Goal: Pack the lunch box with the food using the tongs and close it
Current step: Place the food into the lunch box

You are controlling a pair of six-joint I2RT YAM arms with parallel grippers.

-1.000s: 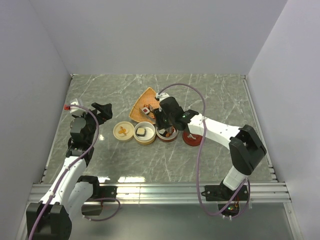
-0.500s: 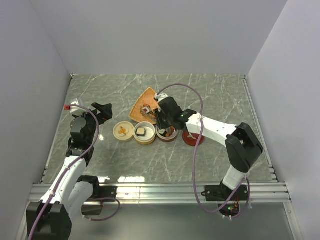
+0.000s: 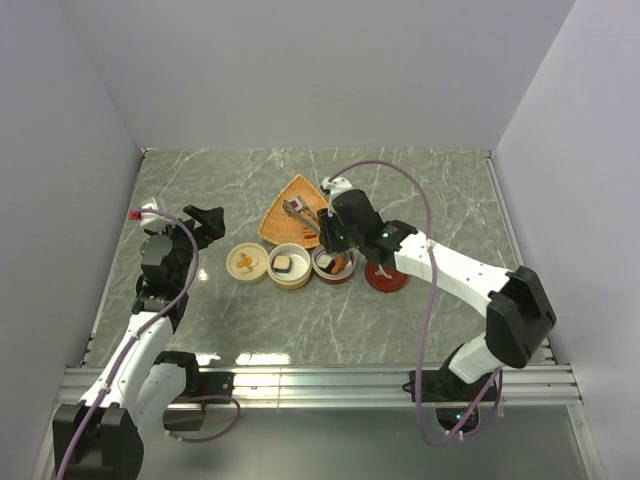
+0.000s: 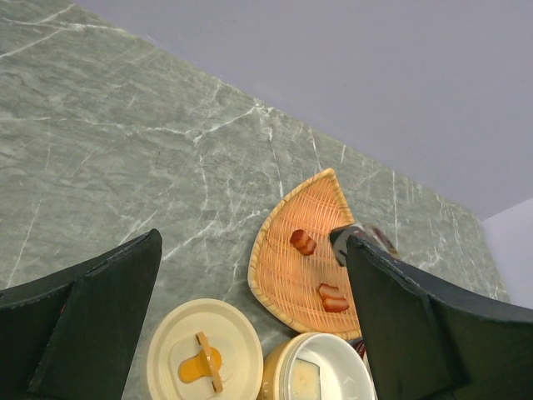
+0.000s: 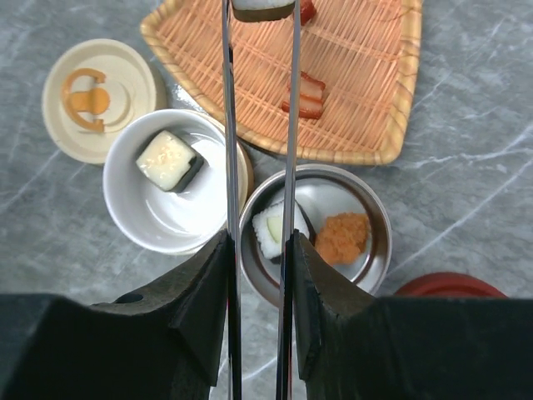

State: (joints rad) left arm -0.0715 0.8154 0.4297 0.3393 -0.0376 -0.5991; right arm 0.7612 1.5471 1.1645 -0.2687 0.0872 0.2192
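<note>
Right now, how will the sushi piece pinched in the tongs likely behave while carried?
The sushi piece looks small and blocky: probably light, unlikely to roll. Only the thin tips of the tongs pinch it, so it may twist or slip. The right claw grips the long arms far from the tips, so they likely flex.

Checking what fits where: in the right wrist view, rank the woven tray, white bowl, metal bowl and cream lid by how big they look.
1. Woven tray, though cropped by the frame.
2. Metal bowl and white bowl: too alike to rank.
3. Cream lid, smallest.
</note>
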